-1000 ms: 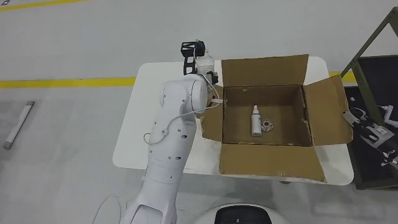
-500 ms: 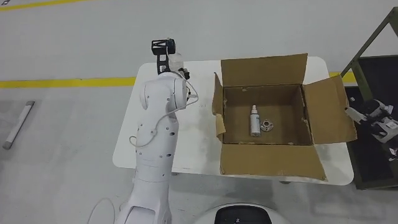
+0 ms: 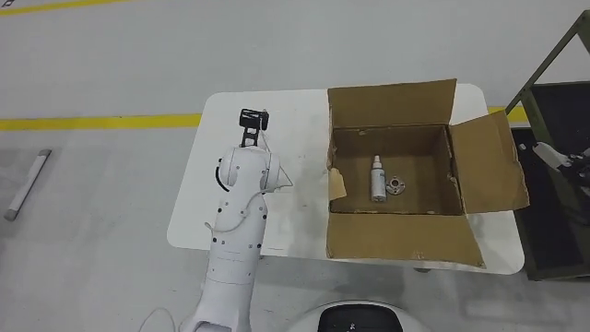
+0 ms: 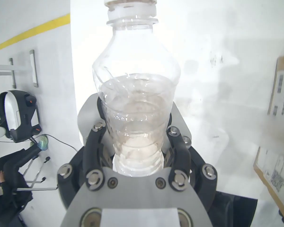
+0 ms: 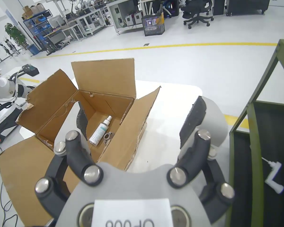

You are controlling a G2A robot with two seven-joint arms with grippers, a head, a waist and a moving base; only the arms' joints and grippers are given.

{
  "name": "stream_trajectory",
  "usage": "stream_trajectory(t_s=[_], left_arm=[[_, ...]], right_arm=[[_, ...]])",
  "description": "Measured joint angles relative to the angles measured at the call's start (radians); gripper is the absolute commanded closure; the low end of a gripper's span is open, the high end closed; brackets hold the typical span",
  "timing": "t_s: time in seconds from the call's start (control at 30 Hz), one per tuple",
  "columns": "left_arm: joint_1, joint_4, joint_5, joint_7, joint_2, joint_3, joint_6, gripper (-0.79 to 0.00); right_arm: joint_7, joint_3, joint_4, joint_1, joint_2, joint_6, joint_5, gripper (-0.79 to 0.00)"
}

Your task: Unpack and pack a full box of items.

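The left end effector (image 4: 135, 128) is clamped on one clear plastic bottle (image 4: 136, 72), its fingers (image 4: 97, 131) pressed against the ribbed lower body from both sides. The bottle has a smooth rounded shoulder and a white cap. Its base is hidden behind the end effector's plate, and the top of the cap is cut off at the frame edge. Seen from above, this end effector (image 3: 253, 118) hangs over the white counter (image 3: 295, 129), and the bottle in it is hard to make out.

Well apart from it, to its right, stands one open cardboard box (image 3: 392, 106) with its flaps folded out. Two things lie inside, just beside each other: one white spray bottle (image 3: 379, 179) and one small metal fitting (image 3: 396, 185).

The right end effector (image 5: 139, 114) is spread apart, holding nothing, beyond the box's right flap, with the box (image 5: 104, 76) ahead of it and a green-framed cart (image 5: 255, 119) at its side.
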Motion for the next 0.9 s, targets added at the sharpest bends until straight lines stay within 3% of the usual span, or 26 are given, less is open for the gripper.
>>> stream_trajectory(t_s=[0.27, 0.7, 0.9], left_arm=[[0.105, -0.03, 0.008, -0.059, 0.006, 0.013, -0.077, 0.0], [0.108, -0.031, -0.002, -0.059, 0.005, 0.011, -0.076, 0.0], [0.137, 0.011, -0.066, -0.071, -0.001, 0.012, -0.029, 0.0]], right_arm=[[0.008, -0.014, -0.062, 0.003, 0.004, -0.012, 0.002, -0.785], [0.032, -0.047, -0.086, 0.004, 0.007, -0.048, -0.011, -0.785], [0.032, -0.047, -0.086, 0.004, 0.007, -0.048, -0.011, -0.785]])
